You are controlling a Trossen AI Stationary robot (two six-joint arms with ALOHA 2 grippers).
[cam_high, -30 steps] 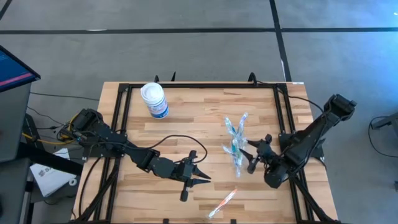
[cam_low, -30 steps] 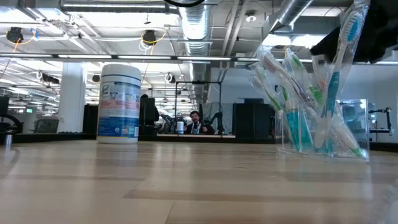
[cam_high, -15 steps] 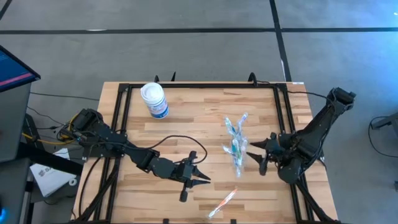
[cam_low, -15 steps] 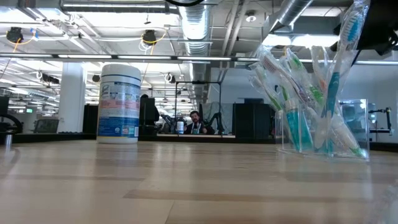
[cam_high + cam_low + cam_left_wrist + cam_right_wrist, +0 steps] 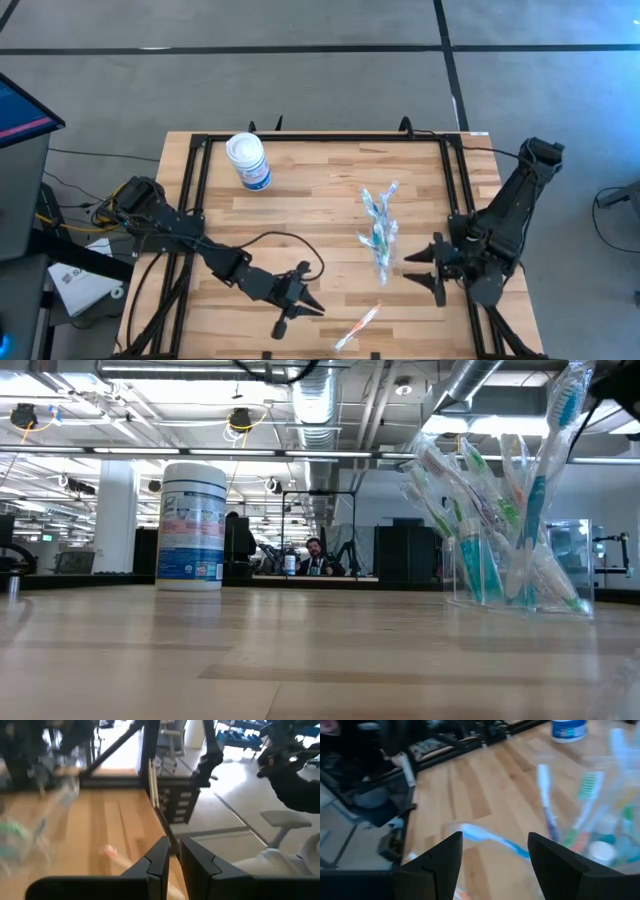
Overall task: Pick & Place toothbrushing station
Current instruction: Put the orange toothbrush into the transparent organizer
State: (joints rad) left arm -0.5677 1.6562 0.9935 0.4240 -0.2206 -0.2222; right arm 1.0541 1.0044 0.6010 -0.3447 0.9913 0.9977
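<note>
A clear plastic cup [image 5: 379, 236] full of blue, green and white toothbrushes and a teal tube stands upright on the wooden table, right of centre; it also shows in the low view [image 5: 510, 535] and the right wrist view [image 5: 602, 827]. A pink-orange toothbrush [image 5: 358, 327] lies flat near the table's near edge. A blue-and-white toothbrush [image 5: 487, 839] leans out of the cup. My right gripper [image 5: 420, 272] is open and empty, just right of the cup on its near side. My left gripper [image 5: 300, 302] is shut and empty, left of the pink-orange toothbrush.
A white canister with a blue label [image 5: 248, 160] stands at the far left of the table; it also shows in the low view [image 5: 193, 525]. Black frame rails [image 5: 455, 190] run along the table's edges. Bare wood lies between the canister and the cup.
My right gripper has drawn back from the cup toward the table's near right corner and has left the top of the low view. My left gripper has slid a little toward the table's near left. The cup and toothbrushes have stayed in place.
</note>
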